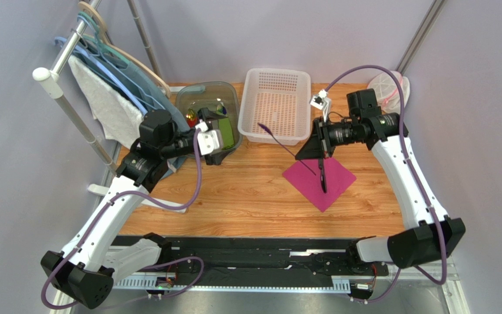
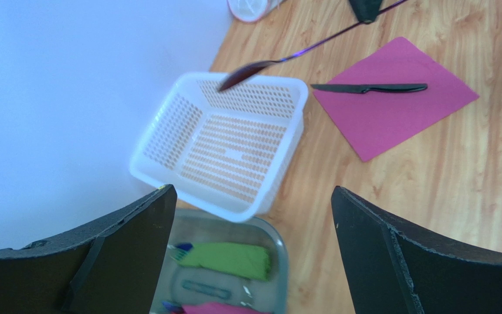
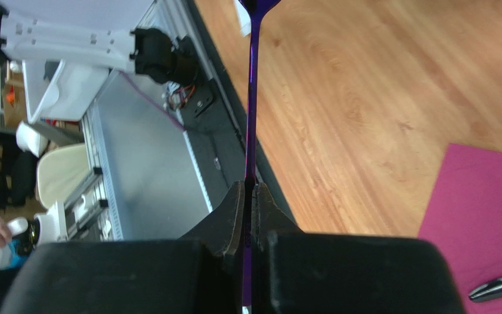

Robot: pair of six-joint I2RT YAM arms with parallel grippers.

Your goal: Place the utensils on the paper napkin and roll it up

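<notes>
The magenta paper napkin point(image 1: 334, 186) lies flat on the wooden table in front of the white basket point(image 1: 274, 137). The black knife point(image 1: 323, 176) lies on it. It also shows in the left wrist view point(image 2: 368, 87) on the napkin point(image 2: 397, 118). My right gripper point(image 1: 315, 152) is shut on the handle of the dark purple spoon point(image 1: 286, 148) and holds it above the table. The spoon's bowl point(image 2: 240, 75) points over the basket's near rim. In the right wrist view the spoon point(image 3: 252, 98) runs straight out from the closed fingertips point(image 3: 234, 203). My left gripper point(image 1: 217, 139) is open and empty.
A clear grey container point(image 1: 195, 98) with green, pink and red items sits under my left gripper point(image 2: 250, 193). Hangers with white cloth point(image 1: 106, 98) stand at the back left. A white mesh bag is at the back right. The basket point(image 2: 168, 131) holds nothing.
</notes>
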